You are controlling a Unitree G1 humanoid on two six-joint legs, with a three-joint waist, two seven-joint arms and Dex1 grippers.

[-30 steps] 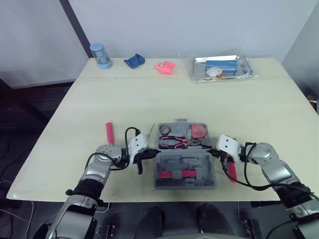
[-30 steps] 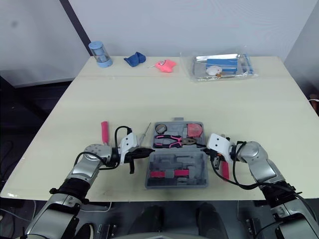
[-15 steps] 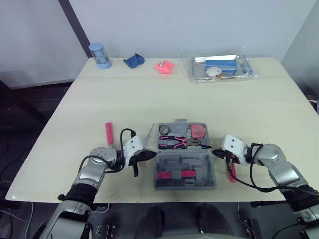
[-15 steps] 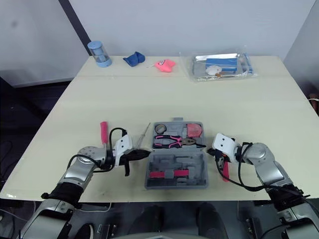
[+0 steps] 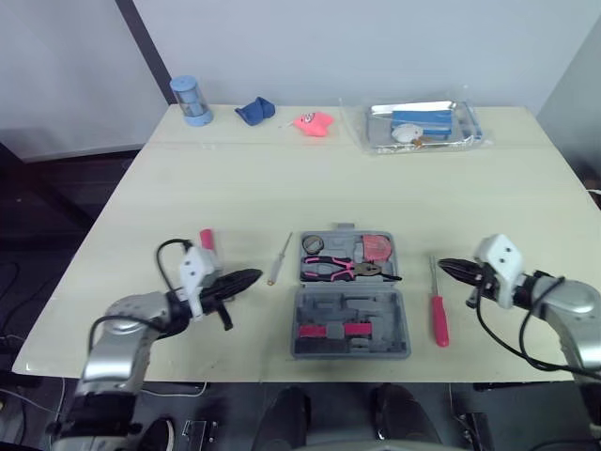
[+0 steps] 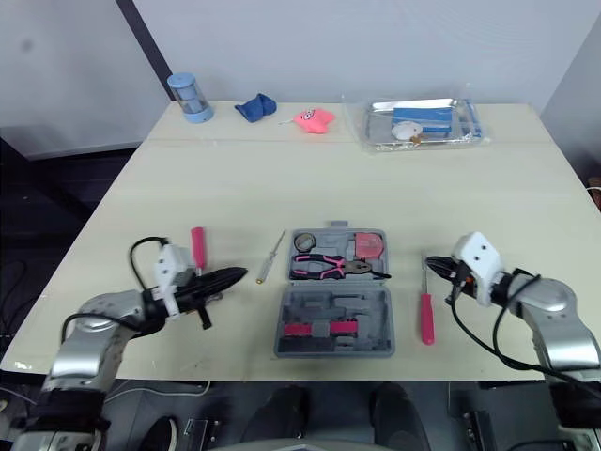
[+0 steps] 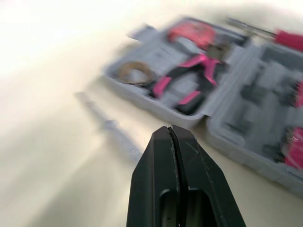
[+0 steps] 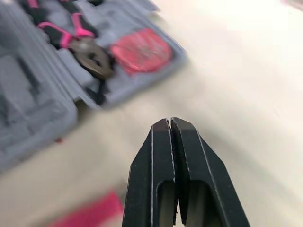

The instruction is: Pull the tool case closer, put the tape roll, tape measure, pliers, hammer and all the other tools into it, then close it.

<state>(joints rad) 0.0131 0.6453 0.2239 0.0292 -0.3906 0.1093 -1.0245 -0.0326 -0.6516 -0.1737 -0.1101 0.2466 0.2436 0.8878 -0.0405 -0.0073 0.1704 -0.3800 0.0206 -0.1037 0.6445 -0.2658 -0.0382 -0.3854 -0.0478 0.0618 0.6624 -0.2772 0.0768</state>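
The grey tool case point(image 5: 349, 299) lies open near the table's front edge. Its far half holds a tape roll point(image 5: 312, 244), pink-handled pliers point(image 5: 346, 270) and a red tape measure point(image 5: 377, 247). A pink tool point(image 5: 329, 330) sits in the near half. A slim screwdriver point(image 5: 279, 258) lies left of the case, and a red screwdriver point(image 5: 439, 311) lies to its right. A red handle point(image 5: 206, 239) lies further left, partly hidden behind my left arm. My left gripper point(image 5: 255, 274) is shut and empty, left of the slim screwdriver. My right gripper point(image 5: 442, 264) is shut and empty, above the red screwdriver's shaft.
Along the table's far edge stand a blue cup point(image 5: 185, 101), a blue cloth point(image 5: 254, 112), a pink toy point(image 5: 313, 123) and a clear bag with a blue box point(image 5: 423, 125). The table's front edge runs just below the case.
Both grippers have drawn away from the case's sides, the left one leftward and the right one rightward. The red screwdriver now lies uncovered right of the case.
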